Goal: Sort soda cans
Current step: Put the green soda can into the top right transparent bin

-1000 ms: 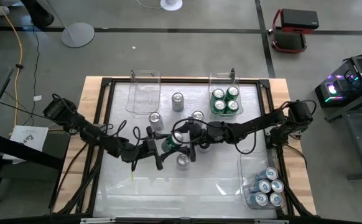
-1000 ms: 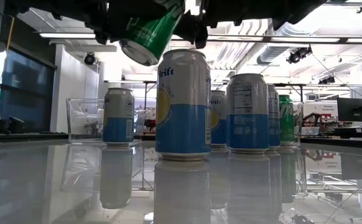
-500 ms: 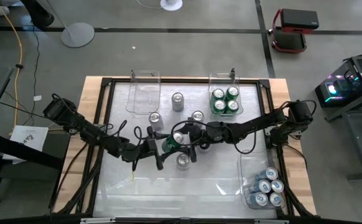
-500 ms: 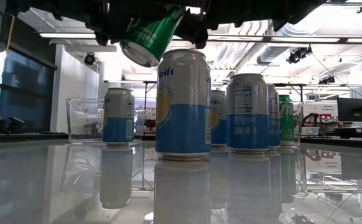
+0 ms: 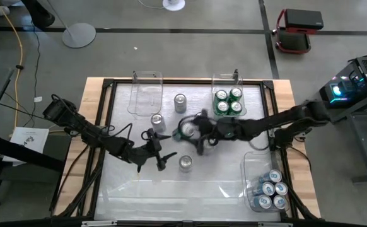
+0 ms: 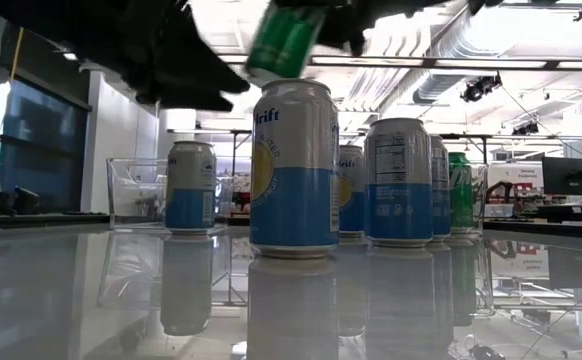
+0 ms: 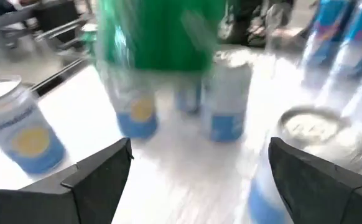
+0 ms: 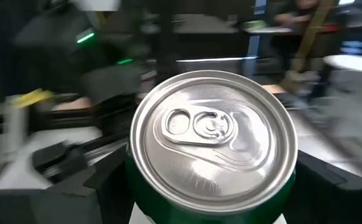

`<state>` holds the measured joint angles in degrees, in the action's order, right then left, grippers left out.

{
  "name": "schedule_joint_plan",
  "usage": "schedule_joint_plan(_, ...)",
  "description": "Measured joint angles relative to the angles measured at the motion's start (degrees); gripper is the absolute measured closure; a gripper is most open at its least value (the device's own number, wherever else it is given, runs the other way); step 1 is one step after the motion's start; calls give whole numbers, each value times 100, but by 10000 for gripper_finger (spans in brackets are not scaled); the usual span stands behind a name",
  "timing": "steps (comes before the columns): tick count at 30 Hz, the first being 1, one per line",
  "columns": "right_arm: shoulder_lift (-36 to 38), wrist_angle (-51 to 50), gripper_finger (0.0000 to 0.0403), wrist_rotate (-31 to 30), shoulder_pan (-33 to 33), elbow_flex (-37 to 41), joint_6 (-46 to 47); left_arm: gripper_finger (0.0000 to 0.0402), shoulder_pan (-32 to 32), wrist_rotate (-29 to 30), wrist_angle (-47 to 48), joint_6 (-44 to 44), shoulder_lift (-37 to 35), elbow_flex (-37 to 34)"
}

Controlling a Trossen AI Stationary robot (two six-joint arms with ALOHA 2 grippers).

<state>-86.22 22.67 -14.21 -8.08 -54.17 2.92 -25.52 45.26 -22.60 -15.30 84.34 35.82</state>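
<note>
My right gripper (image 5: 194, 131) is shut on a green soda can (image 5: 186, 129), whose silver top (image 8: 213, 140) faces the right wrist camera. It hangs in the air above a blue-and-silver can (image 6: 293, 165) that stands on the table. My left gripper (image 7: 199, 148), (image 5: 159, 151) is open just to the left of it, with nothing between its fingers. More blue-and-silver cans (image 5: 180, 102), (image 5: 157, 121), (image 5: 185, 162) stand upright on the table around the two grippers. My right gripper pinches the green can by its side wall (image 8: 130, 177), one finger (image 8: 97, 186) on each side. The fingers reach in roughly level from the table's right and lie along the can, whose top points back toward the wrist. The can is lifted clear and tilted (image 6: 286, 40).
A clear bin (image 5: 227, 81) at the far right holds several green cans. Another bin (image 5: 250, 170) at the near right holds several blue cans. An empty clear bin (image 5: 147, 94) stands at the far left. A black frame (image 5: 108, 126) runs around the tabletop.
Both grippers were at the green can. My left gripper has let go of it and tipped downward. My right gripper has carried the can up and toward the table's far right, clear of the left fingers.
</note>
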Motion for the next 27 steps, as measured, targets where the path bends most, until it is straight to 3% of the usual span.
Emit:
schedule_joint_plan(6,1174,-1467,115,-931,500,-5,-245,46,-2,336,359,-265,-21,-5)
schedule_joint_plan(12,1864,-2979,115,-1463,1934,-7,-290,46,-6,373,357,-314,-21,-5)
schedule_joint_plan(20,1437,-3095,115,-931,4033,-7,188,45,-6,375,359,-327,-21,-10)
schedule_joint_plan(27,662,-2684,115,-331,4668,-7,484,45,-6,375,394,-364,-19,-10)
